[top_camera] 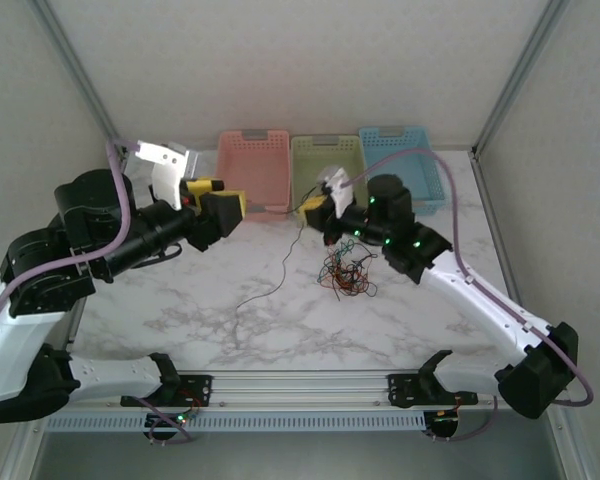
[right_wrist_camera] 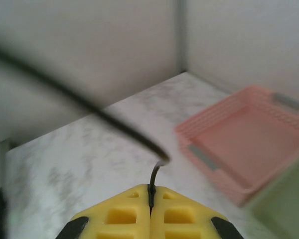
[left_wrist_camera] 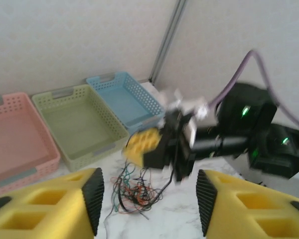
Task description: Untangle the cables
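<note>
Right gripper [right_wrist_camera: 150,196] pinches a black cable [top_camera: 280,272] left of the tangle [top_camera: 347,270], left gripper [left_wrist_camera: 148,199] open, empty; best draw it out slowly.

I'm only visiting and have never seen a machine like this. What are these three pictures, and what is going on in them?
These are two robot arms bolted to a marble table. One picture looks down from above; the other two come from small cameras on each wrist, so you see yellow fingers up close. At the back stand three baskets: pink, green and blue. A tangle of thin coloured cables lies on the table. The right gripper is shut on one black cable, which trails away from the tangle. The left gripper is open, holding nothing.
</note>
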`<state>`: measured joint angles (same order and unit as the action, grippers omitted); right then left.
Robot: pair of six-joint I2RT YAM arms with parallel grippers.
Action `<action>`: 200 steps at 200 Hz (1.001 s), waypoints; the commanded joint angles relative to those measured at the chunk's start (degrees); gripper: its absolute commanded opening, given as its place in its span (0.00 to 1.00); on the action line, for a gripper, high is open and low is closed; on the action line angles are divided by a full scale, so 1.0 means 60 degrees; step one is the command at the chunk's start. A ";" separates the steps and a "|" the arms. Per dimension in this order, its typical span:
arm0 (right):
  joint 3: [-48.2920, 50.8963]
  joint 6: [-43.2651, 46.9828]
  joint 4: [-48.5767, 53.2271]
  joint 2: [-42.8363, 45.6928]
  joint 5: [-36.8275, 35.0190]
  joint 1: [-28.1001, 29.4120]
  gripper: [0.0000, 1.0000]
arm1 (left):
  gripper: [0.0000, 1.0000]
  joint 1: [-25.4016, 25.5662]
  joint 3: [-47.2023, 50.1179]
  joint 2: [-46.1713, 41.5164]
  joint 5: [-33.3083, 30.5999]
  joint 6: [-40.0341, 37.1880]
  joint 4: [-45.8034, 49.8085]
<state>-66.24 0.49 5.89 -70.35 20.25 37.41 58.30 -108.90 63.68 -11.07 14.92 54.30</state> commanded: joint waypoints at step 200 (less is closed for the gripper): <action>-1.3734 -0.0268 0.3058 -0.7128 -0.6656 -0.4165 0.00 | 0.83 -0.0009 0.4967 -0.2670 -0.2417 0.0823 0.0458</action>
<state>-143.17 -3.09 23.90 -109.19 -17.10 12.91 58.30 -81.01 48.34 -23.35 18.52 56.82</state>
